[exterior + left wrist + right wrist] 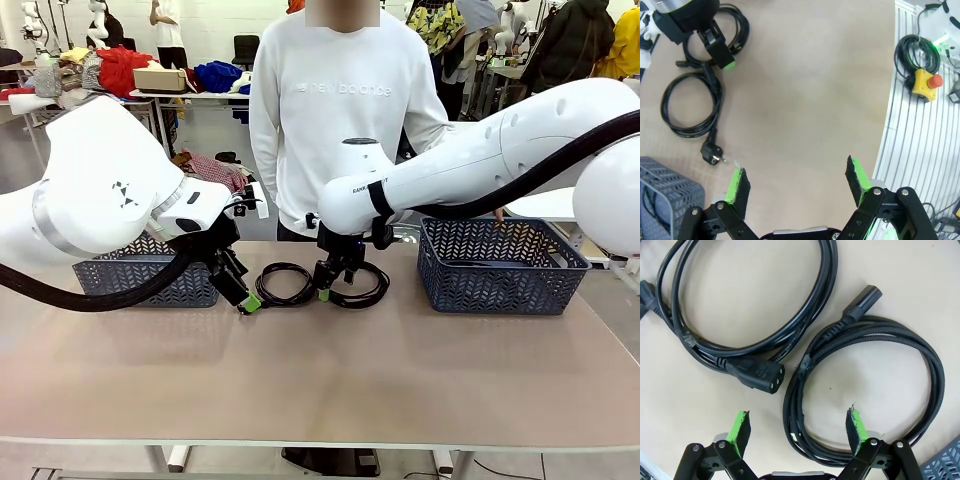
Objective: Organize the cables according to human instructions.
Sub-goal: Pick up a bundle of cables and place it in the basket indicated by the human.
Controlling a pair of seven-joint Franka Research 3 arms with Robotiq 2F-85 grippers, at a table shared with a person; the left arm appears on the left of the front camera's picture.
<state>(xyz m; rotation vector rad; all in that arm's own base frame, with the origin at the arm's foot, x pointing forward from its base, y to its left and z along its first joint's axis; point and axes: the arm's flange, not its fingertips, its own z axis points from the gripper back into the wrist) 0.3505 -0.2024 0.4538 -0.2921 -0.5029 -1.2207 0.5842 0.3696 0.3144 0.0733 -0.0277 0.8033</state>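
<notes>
Two black coiled cables lie side by side at the table's far middle: one [285,267] left, one [379,291] right. My right gripper [335,287] hangs open low over them. In its wrist view a braided coil [934,382] has its near strand between the green fingertips [856,424], and a smooth coil [825,295] with a three-hole connector [759,373] lies beside it. My left gripper [247,300] is open just left of the coils, holding nothing. Its wrist view [797,180] shows a coil [666,107] with a round plug [713,155], and the right gripper [716,46] over the other coil [741,27].
A dark grey mesh basket [120,275] stands at the far left, partly behind my left arm, and another [500,270] at the far right. A person stands behind the table, one hand [497,214] at the right basket. An emergency-stop button [926,82] sits off the table edge.
</notes>
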